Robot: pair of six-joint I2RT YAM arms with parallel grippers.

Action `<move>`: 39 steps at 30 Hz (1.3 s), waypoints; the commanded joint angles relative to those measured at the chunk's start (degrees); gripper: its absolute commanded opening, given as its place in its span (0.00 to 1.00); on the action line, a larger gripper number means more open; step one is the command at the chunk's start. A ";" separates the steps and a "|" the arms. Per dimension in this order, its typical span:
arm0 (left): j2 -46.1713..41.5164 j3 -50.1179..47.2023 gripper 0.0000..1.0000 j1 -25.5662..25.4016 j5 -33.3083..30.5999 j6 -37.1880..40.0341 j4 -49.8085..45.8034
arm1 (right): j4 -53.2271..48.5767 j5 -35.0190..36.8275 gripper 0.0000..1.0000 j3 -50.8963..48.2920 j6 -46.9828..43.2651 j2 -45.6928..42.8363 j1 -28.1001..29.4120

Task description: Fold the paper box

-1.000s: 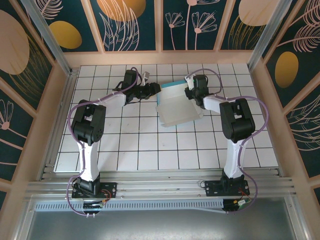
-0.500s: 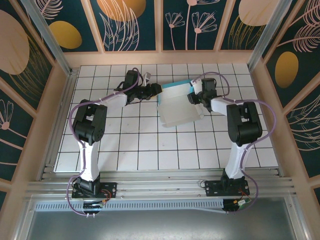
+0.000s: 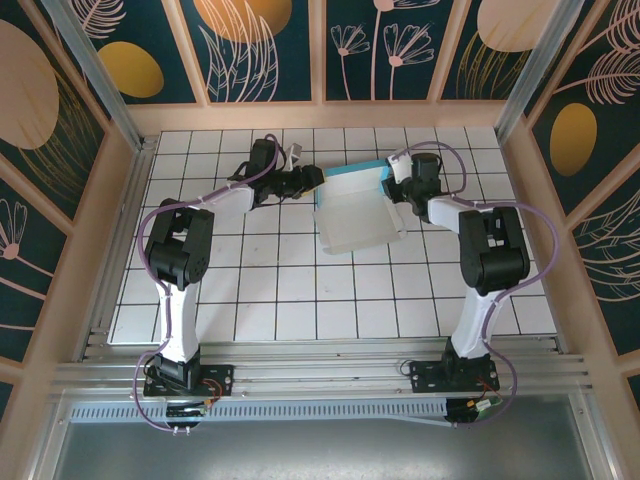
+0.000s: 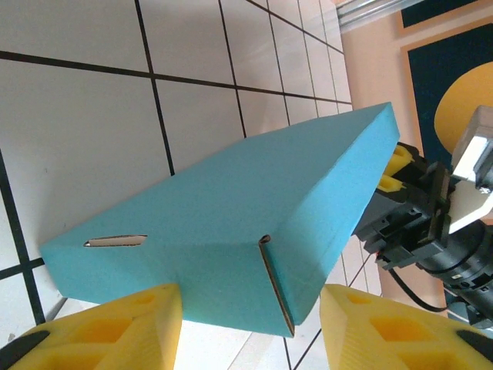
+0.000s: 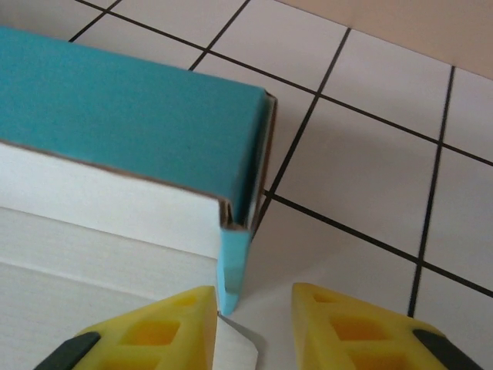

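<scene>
The paper box (image 3: 355, 215) lies half folded on the tiled table, pale inside up, with its turquoise back wall (image 3: 352, 169) raised. My left gripper (image 3: 317, 179) is at the wall's left end. In the left wrist view the turquoise corner (image 4: 231, 231) sits between the yellow fingers (image 4: 100, 327) of my left gripper (image 4: 250, 312), with a gap on the right side. My right gripper (image 3: 392, 184) is at the wall's right end. In the right wrist view my right gripper (image 5: 254, 308) stands open, with a narrow turquoise flap (image 5: 233, 266) beside its left finger (image 5: 154, 331).
White tiles with black lines cover the table (image 3: 250, 290). Peach walls and metal posts (image 3: 105, 95) close it in on three sides. My right gripper's black body (image 4: 431, 223) shows behind the box in the left wrist view.
My right arm has swung its elbow out to the right and its gripper has shifted to the back wall's right end. The turquoise wall now stands as a longer strip. The left arm is still.
</scene>
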 commanded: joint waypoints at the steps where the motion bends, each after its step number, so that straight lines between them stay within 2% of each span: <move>1: 1.28 1.97 0.50 -0.41 1.42 -1.19 -0.57 | 2.11 -2.29 0.28 3.08 0.74 2.79 -0.01; 4: 1.23 2.41 0.50 -0.40 1.34 -0.83 -1.18 | 2.79 -1.68 0.22 3.73 0.73 4.13 0.22; 12: 1.37 2.68 0.50 -0.37 1.29 -0.79 -1.38 | 2.66 0.60 0.17 4.93 0.11 6.28 0.63; 19: 1.66 2.66 0.50 -0.41 1.36 -0.96 -1.21 | 4.22 7.63 0.13 5.46 -1.84 8.36 1.42; 23: 1.52 2.60 0.50 -0.37 1.38 -0.83 -1.19 | 3.63 7.61 0.19 7.36 -1.90 9.63 1.48; 30: 1.68 2.44 0.50 -0.41 1.77 -0.94 -0.93 | 3.10 6.28 0.11 9.58 -1.92 11.86 1.85; 34: -0.67 1.12 0.51 -0.40 1.10 -0.17 -0.52 | 2.99 5.96 0.08 8.40 -2.91 10.28 1.80; 39: -6.58 -1.66 0.59 -0.43 -1.04 0.17 -0.40 | 3.41 4.77 0.06 3.99 -6.70 3.83 1.28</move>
